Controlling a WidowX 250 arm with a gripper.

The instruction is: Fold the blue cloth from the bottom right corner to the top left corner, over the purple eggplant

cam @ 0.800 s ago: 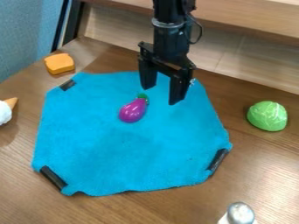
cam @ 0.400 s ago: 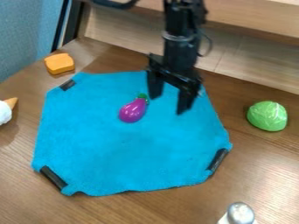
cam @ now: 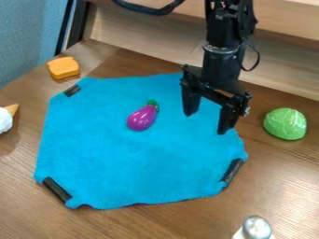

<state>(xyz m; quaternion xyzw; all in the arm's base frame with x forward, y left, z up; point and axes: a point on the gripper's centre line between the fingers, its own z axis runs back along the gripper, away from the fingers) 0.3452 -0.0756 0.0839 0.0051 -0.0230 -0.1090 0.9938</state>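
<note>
The eggplant [cam: 142,117] lies on the cloth [cam: 134,163], towards its far side; the gripper [cam: 205,123] hangs to its right, fingers apart and empty. The cabbage [cam: 285,123] sits right on the table [cam: 156,221], the bread [cam: 63,67] far left

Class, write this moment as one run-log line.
jaws: open, empty, above blue cloth | purple eggplant: on cloth | green cabbage: on table, beside cloth | orange toy: on table
</note>
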